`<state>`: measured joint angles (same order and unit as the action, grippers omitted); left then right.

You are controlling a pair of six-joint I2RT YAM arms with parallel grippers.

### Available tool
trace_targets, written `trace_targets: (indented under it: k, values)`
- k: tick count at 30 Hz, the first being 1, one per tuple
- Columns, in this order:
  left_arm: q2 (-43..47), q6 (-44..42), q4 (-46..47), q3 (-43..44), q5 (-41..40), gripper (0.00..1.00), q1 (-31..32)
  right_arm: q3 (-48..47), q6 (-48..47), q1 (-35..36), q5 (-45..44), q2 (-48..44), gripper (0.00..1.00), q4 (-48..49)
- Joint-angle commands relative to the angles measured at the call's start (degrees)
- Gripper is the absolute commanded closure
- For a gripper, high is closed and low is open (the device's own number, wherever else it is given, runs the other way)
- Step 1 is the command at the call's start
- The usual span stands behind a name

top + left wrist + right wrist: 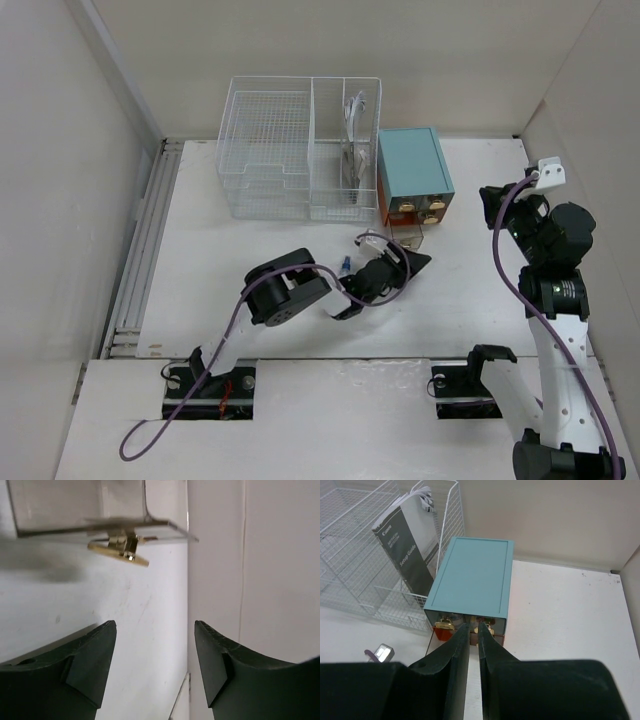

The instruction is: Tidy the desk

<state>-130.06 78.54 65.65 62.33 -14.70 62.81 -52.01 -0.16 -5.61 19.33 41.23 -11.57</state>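
The white desk (220,310) carries a teal box (413,170) with brown drawers at the back right. One clear drawer (410,237) with a gold knob (120,547) stands pulled out of its front. My left gripper (408,263) is open and empty, just in front of that drawer; in the left wrist view (155,630) the knob lies beyond the fingertips, apart from them. My right gripper (490,205) is raised to the right of the box. In the right wrist view (474,626) its jaws stand almost together with nothing between them, pointing at the box (475,575).
A white wire-mesh basket (265,150) stands at the back left of the box, holding a grey booklet (410,550). A small blue and silver item (343,265) lies on the desk by the left arm. Walls close off the back, left and right.
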Motion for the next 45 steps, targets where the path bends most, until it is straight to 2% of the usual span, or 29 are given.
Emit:
trace_targets:
  k: [1, 4, 6, 8, 9, 10, 11, 12, 13, 14, 15, 16, 17, 18, 19, 21, 24, 28, 34, 45]
  values:
    - [6.04, -4.01, -1.93, -2.82, 0.99, 0.39, 1.26, -0.73, 0.52, -0.28, 0.62, -0.63, 0.82, 1.11]
    - [10.52, -5.5, -2.54, -5.62, 0.38, 0.42, 3.63, -0.73, 0.52, -0.28, 0.62, -0.63, 0.82, 1.11]
    - [15.34, -7.18, -5.78, -6.77, -0.42, 0.52, 5.3, -0.73, 0.52, -0.28, 0.62, -0.63, 0.82, 1.11]
    - [19.3, -12.08, -11.3, -6.78, -2.7, 0.7, 5.84, -0.73, 0.52, -0.28, 0.62, -0.63, 0.82, 1.11]
    - [23.15, -14.01, -19.51, -5.56, -3.4, 0.78, 6.62, -0.73, 0.52, -0.28, 0.62, -0.63, 0.82, 1.11]
    - [24.92, -16.38, -23.77, -4.59, -4.36, 0.94, 7.41, -0.2, 0.52, -0.28, 0.62, -0.63, 0.82, 1.11]
    - [26.51, -20.49, -27.81, -2.67, -6.46, 0.99, 7.42, -0.2, 0.52, -0.28, 1.14, -0.63, 0.82, 1.11]
    - [29.48, -22.36, -31.68, -1.69, -7.35, 1.0, 7.42, -0.2, 0.52, -0.28, 1.15, -0.02, 0.81, 1.11]
    - [30.82, -23.51, -40.68, -0.64, -8.75, 1.0, 8.2, -0.2, 0.52, -0.28, 1.15, -0.01, 0.81, 1.11]
    - [32.14, -24.48, -45.47, 1.46, -11.64, 1.0, 8.21, -0.2, 0.52, -0.28, 1.15, 0.86, 0.81, 1.11]
    - [33.45, -27.1, -49.96, 2.35, -13.15, 1.0, 8.82, -0.2, 0.52, -0.28, 2.54, 1.39, 0.75, -0.19]
    - [35.82, -28.08, -58.7, 3.06, -14.73, 0.93, 9.35, -0.98, -0.18, -0.28, 3.34, 2.18, 0.73, -0.9]
    - [36.97, -28.09, -63.14, 3.67, -18.22, 0.83, 9.35, -1.69, -0.8, -0.28, 4.04, 2.88, 0.72, -1.69]
    - [38.11, -28.09, -67.01, 3.68, -19.48, 0.65, 9.35, -1.69, -0.8, -0.28, 5.7, 4.63, 0.71, -2.92]
    - [39.87, -28.7, -70.45, 3.68, -20.19, 0.6, 9.35, -2.56, -0.8, -0.28, 6.59, 5.6, 0.69, -3.71]
    - [41.37, -29.41, -77.84, 1.41, -21.67, 0.52, 9.35, -3.35, -1.33, -0.28, 8.61, 8.49, 0.69, -5.12]
    - [43.3, -24.69, -85.48, -0.97, -23.88, 0.5, 9.35, -4.5, -2.03, -0.28, 14.23, 11.4, 0.67, -7.84]
    - [44.72, -23.18, -88.15, -5.62, -26.69, 0.48, 9.35, -6.43, -5.89, -0.28, 22.04, 16.06, 0.6, -11.71]
    - [44.11, -25.28, -86.92, -7.74, -26.7, 0.47, 6.46, -6.97, -14.24, -0.28, 29.79, 17.21, 0.53, -14.27]
    - [39.97, -37.92, -76.91, -6.96, -20.02, 0.47, 0.92, -7.49, -15.3, -0.81, 30.41, 18.88, 0.52, -15.94]
